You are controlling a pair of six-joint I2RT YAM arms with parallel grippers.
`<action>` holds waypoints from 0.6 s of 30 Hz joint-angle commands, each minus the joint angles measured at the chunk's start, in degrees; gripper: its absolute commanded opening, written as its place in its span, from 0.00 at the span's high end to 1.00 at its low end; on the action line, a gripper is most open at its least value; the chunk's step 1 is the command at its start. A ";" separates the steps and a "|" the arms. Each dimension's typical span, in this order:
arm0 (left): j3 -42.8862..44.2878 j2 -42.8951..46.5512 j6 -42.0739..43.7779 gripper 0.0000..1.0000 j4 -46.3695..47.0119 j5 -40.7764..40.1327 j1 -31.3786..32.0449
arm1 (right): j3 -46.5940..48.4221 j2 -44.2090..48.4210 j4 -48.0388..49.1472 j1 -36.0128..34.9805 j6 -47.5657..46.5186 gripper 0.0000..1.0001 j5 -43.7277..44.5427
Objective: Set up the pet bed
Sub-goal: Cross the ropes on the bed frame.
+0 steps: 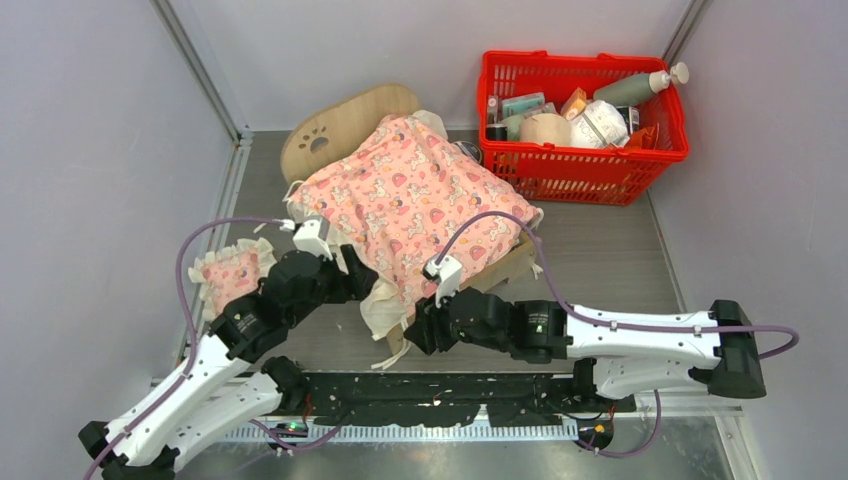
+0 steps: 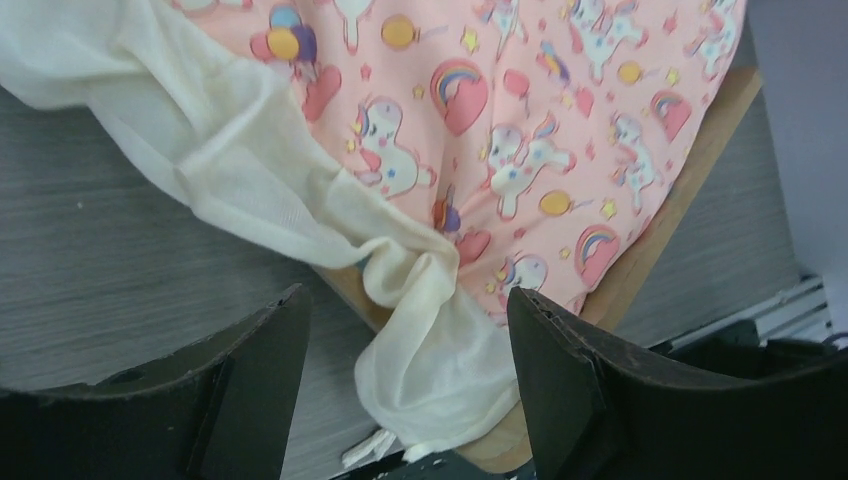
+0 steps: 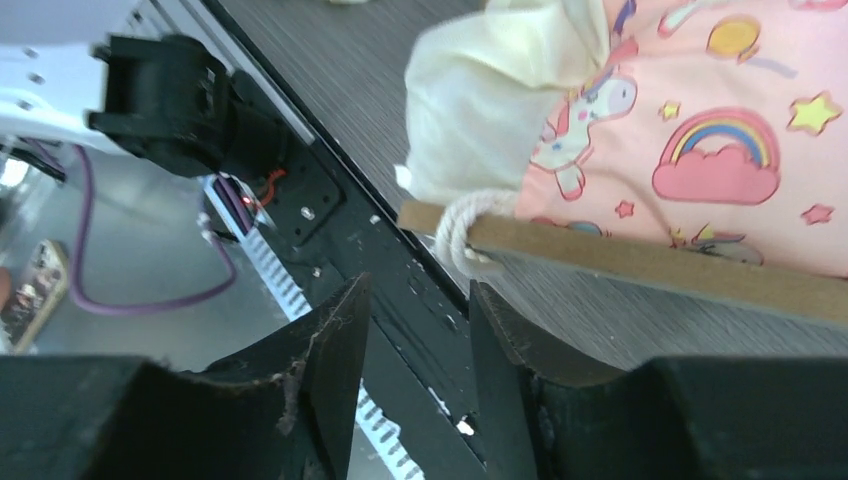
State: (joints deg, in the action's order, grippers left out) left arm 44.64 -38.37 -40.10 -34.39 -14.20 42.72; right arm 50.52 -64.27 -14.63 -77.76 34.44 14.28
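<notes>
The pet bed [image 1: 345,125] stands mid-table; its arched plywood headboard with the paw cutout points to the back left. A pink patterned blanket [image 1: 410,195] with a cream frill covers the bed, so the mattress is hidden. My left gripper [image 1: 362,275] is open at the bed's near-left corner, and the hanging frill [image 2: 430,360] lies loose beyond its fingers [image 2: 560,380]. My right gripper [image 3: 418,285] is raised by the near corner of the wooden frame [image 3: 640,262]. Its jaws are narrowed but apart, with nothing between them.
A small pink frilled pillow [image 1: 232,275] lies on the table left of the left arm. A red basket [image 1: 585,165] full of bottles and packets stands at the back right. Grey walls close in both sides. The black base rail [image 3: 330,215] runs along the near edge.
</notes>
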 commanded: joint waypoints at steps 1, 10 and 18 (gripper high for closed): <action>-4.96 1.83 -1.38 0.26 -0.64 8.50 -0.11 | -3.96 -1.45 6.63 -1.34 2.34 0.51 1.19; -12.89 3.55 -3.94 0.31 7.19 17.35 -0.09 | -9.48 -3.64 13.18 -2.14 -0.74 0.53 2.53; -14.15 6.19 -4.25 1.00 10.59 15.91 -0.09 | -10.63 -7.48 20.39 -2.16 -1.36 0.59 4.19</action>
State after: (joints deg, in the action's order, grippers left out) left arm 29.65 -34.57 -44.45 -29.04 1.61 42.72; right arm 39.75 -69.93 -1.96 -79.55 34.02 16.36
